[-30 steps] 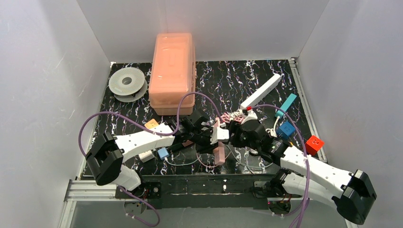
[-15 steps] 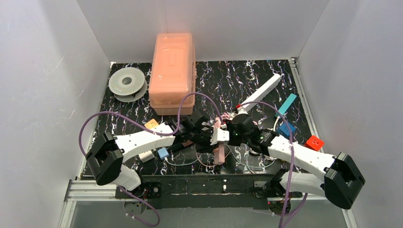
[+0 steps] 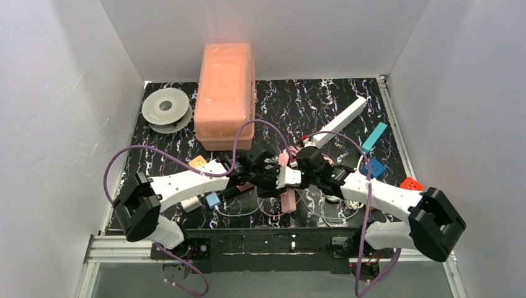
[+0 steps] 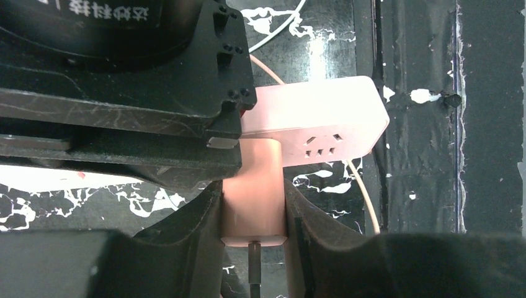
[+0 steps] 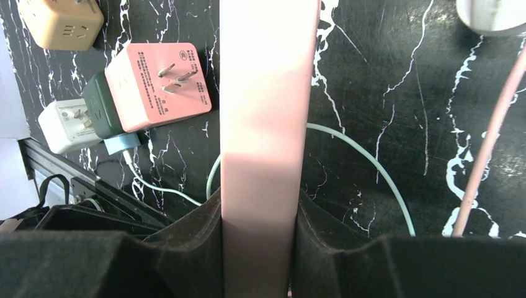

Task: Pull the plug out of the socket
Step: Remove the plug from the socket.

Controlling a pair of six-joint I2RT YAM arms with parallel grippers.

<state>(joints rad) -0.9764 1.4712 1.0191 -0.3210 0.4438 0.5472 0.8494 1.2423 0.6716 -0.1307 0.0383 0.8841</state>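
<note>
1. The left gripper (image 4: 253, 211) is pinched on the pink plug (image 4: 253, 177). One dark pad (image 4: 197, 239) presses against each side of it, and a thin dark stem (image 4: 253, 276) sticks out of the plug's end between them.
2. The plug is seated in the face of the pink socket strip (image 4: 322, 121), right beside a free set of socket holes. Plug and strip are touching, not parted.
3. The right gripper (image 5: 260, 239) is clamped across that same strip, its fingers flush on the two long sides. The strip runs straight out from between them.
4. From above, the two grippers meet nose to nose near the middle of the table (image 3: 291, 102), close to its near edge. The strip's free end points toward that edge.
5. Beside the strip lies a pink adapter (image 5: 158, 84) with its prongs facing up.
   - A dark green adapter (image 5: 99, 105) sits against it, with a white adapter (image 5: 62, 124) next to that.
   - A tan cube (image 5: 59, 22) lies apart from them.
   - A pale green cable (image 5: 366, 164) curves under the strip.
   - A pink cable (image 5: 490, 143) runs along its other side.
6. Farther out, a peach lidded box (image 3: 225, 93) stands at the far edge and a grey spool (image 3: 165, 108) sits toward the far left corner.
   - A white power strip (image 3: 340, 122) lies slantwise toward the far right.
   - Near the right edge are a teal piece (image 3: 374, 136), a blue cube (image 3: 373, 167) and a red cube (image 3: 410, 184).
</note>
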